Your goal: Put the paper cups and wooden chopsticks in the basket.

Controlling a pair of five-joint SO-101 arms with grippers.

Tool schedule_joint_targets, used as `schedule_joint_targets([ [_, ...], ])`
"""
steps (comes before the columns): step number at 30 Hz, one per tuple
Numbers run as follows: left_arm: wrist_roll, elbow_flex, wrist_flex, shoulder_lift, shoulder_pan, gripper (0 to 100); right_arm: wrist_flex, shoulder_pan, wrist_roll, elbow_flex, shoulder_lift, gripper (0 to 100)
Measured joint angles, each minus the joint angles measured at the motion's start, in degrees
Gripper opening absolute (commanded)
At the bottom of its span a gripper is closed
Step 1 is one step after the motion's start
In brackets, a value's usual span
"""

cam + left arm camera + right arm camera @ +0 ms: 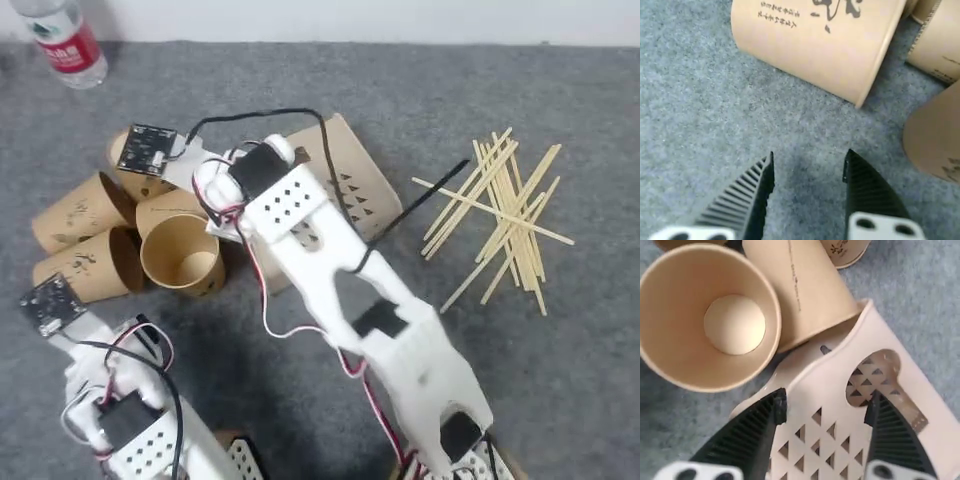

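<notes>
**A:** Why is your left claw spread low over the surface?

**B:** To line up, I'd judge. A paper cup lies on its side just ahead of the tips, untouched.

**A:** And your right claw?

**B:** Spread too, hanging over the basket, which seems tipped on its side, with an open-mouthed cup just beside. You'd likely right it first. The wooden chopsticks lie in a loose, criss-crossed heap, far right.

soft, even light from above, a faint diffuse shadow on the grey carpet beneath the left claw
</notes>
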Motion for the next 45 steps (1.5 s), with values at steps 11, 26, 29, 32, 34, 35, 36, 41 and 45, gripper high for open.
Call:
schedule_joint_targets([
  [11,-0.1,0.0,0.0,0.0,0.0,22,3.6,0.9,3.2,-16.1,14.4,25.2],
  [26,-0.2,0.0,0.0,0.0,0.0,22,4.0,3.9,3.3,-18.1,21.3,0.0],
  [29,-0.2,0.0,0.0,0.0,0.0,22,4.0,5.3,3.3,-18.4,21.3,5.4],
  [32,-0.2,0.0,0.0,0.0,0.0,22,5.8,6.6,3.3,-18.4,20.1,0.4],
  [34,-0.2,0.0,0.0,0.0,0.0,22,6.9,7.6,3.3,-18.3,18.7,0.7],
  [35,-0.2,0.0,0.0,0.0,0.0,22,7.3,8.1,3.3,-18.2,17.8,0.7],
  [36,-0.2,0.0,0.0,0.0,0.0,22,7.3,8.6,3.4,-18.2,16.5,0.8],
  [41,-0.2,0.0,0.0,0.0,-0.1,22,7.4,11.7,3.6,-18.1,6.5,0.8],
  [45,-0.3,0.0,0.0,0.0,-0.1,22,7.6,14.1,2.3,-18.1,-0.9,0.8],
])
